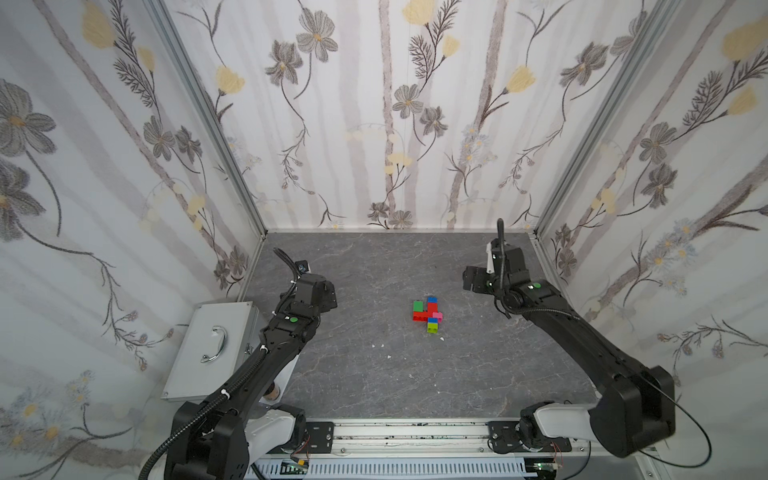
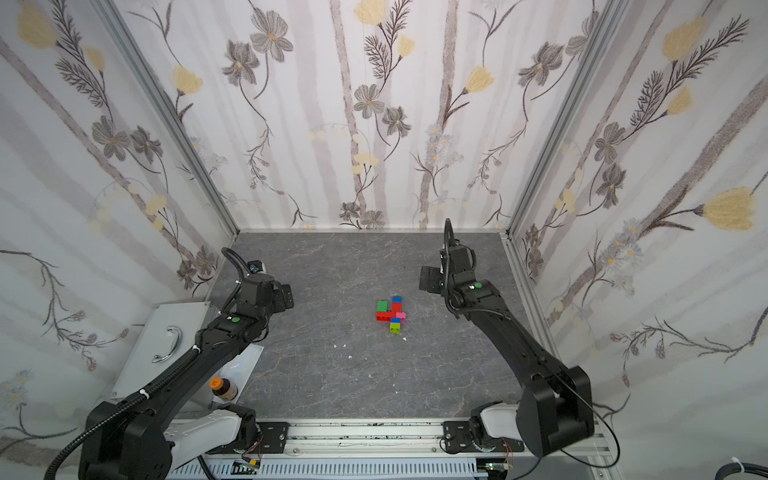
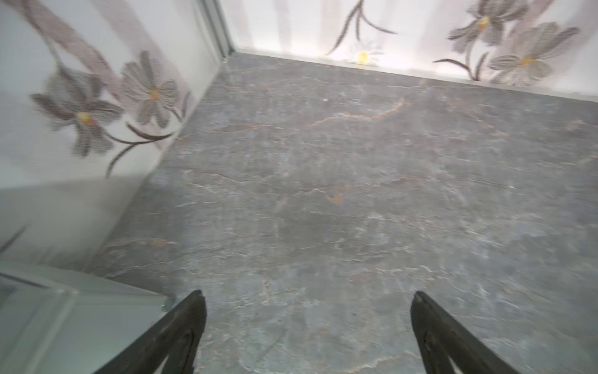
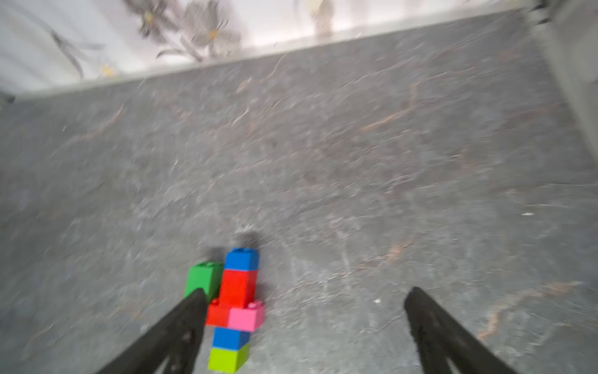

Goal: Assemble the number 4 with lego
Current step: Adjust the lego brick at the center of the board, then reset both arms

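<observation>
Far left, at the table's edge: grey metal case [image 1: 212, 345] with a handle, lying flat. Just near of it, a small orange-capped bottle [image 2: 222, 388] beside the left arm.

Next, left gripper [image 3: 307, 293]: fingers spread wide, nothing between them, hanging over bare table [image 1: 374, 270] just right of the case.

Middle, a little right of centre: the number 4 [image 1: 428, 314], flat on the table, well apart from both grippers. Dark green brick [image 4: 204, 278] on the left stroke, long red crossbar, multicoloured column on the right. Looks complete.

Right: right gripper [image 4: 305, 291], spread wide, holding nothing, clear of the figure and farther back than it.

Likely trouble from here:
- A low sweep by either arm across the middle could shove or twist the loose figure on the smooth top.
- Most exposed is the pink brick [image 4: 246, 317], jutting out on the right gripper's side. A knock there could pop a joint.
- Cannot tell from the blurred wrist view whether every brick is pressed home, so any lift could split the figure.
</observation>
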Action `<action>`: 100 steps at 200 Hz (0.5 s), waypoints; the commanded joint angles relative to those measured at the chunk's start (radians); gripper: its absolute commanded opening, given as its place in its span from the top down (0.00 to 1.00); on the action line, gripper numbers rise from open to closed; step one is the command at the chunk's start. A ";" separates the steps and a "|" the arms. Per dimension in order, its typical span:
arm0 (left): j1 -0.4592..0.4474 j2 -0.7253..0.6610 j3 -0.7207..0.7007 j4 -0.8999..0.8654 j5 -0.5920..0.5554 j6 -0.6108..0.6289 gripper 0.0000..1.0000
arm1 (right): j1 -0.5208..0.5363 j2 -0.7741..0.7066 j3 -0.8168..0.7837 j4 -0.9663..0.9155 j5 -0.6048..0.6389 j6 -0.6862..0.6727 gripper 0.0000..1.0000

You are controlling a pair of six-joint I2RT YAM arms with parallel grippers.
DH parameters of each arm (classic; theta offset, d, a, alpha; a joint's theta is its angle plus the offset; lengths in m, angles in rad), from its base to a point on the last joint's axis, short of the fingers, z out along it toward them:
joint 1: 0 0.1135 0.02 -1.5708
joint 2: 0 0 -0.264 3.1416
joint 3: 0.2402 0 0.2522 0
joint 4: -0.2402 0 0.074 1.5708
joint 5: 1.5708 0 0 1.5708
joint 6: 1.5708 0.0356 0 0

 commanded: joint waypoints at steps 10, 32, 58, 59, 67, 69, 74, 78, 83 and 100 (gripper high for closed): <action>0.054 -0.032 -0.089 0.114 -0.164 0.041 0.00 | -0.103 -0.181 -0.292 0.391 0.303 0.006 0.00; 0.077 -0.041 -0.164 0.176 -0.244 0.034 0.00 | -0.185 -0.278 -0.520 0.622 0.373 -0.112 0.00; 0.122 -0.020 -0.262 0.358 -0.079 0.087 0.00 | -0.300 -0.287 -0.669 0.838 0.285 -0.144 0.00; 0.124 -0.018 -0.264 0.364 -0.068 0.089 0.00 | -0.304 -0.285 -0.673 0.844 0.280 -0.145 0.00; 0.136 0.001 -0.280 0.416 0.016 0.107 0.00 | -0.328 -0.267 -0.694 0.890 0.246 -0.144 0.00; 0.138 0.005 -0.284 0.429 0.034 0.111 0.00 | -0.334 -0.261 -0.699 0.902 0.239 -0.144 0.00; 0.141 0.023 -0.290 0.457 0.074 0.123 0.00 | -0.346 -0.247 -0.715 0.941 0.213 -0.146 0.00; 0.144 0.038 -0.291 0.479 0.103 0.132 0.00 | -0.355 -0.233 -0.729 0.986 0.185 -0.153 0.00; 0.146 0.059 -0.292 0.508 0.138 0.142 0.00 | -0.365 -0.214 -0.743 1.047 0.145 -0.168 0.00; 0.154 0.135 -0.286 0.596 0.223 0.173 0.00 | -0.377 -0.169 -0.719 1.095 0.040 -0.219 0.00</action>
